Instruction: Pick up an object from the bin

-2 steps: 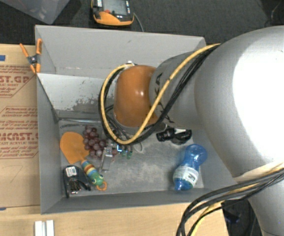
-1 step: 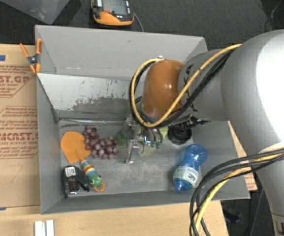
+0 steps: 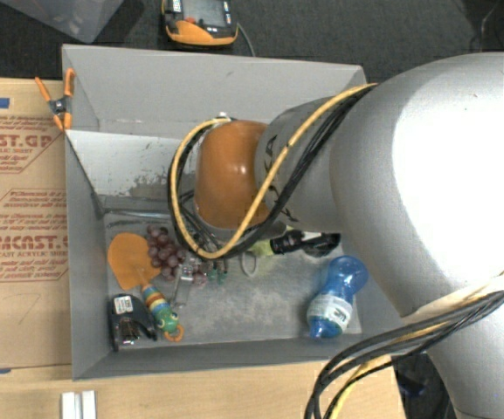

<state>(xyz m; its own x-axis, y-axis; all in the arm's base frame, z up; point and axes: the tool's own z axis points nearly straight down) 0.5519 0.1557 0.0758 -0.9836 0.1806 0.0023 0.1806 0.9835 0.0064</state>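
Though the orange wrist cover (image 3: 225, 173) hides much of what hangs beneath it, the gripper (image 3: 190, 273) shows low in the bin (image 3: 243, 317), left of centre. Whether it stands wide or narrow I cannot tell from here. The thing nearest it is a bunch of dark purple grapes (image 3: 165, 247), lying just beside it at about ten o'clock. The bunch seems to run longways from ten o'clock down toward four, so its near end comes almost under the tool. I judge the coming move turns on that short offset up and to the left.

At nine o'clock, touching the grapes on their far side, lies a flat orange disc (image 3: 127, 260). At seven o'clock sits a small many-coloured toy (image 3: 159, 308), with a black box (image 3: 125, 323) beyond it in the bin's corner. A blue bottle (image 3: 334, 299) lies well apart at four o'clock, and a black marker (image 3: 306, 243) sits near the arm at three.

The floor is bare grey metal, scuffed, and flat. Room is tight on the left, where the disc and the sloping wall crowd the grapes.
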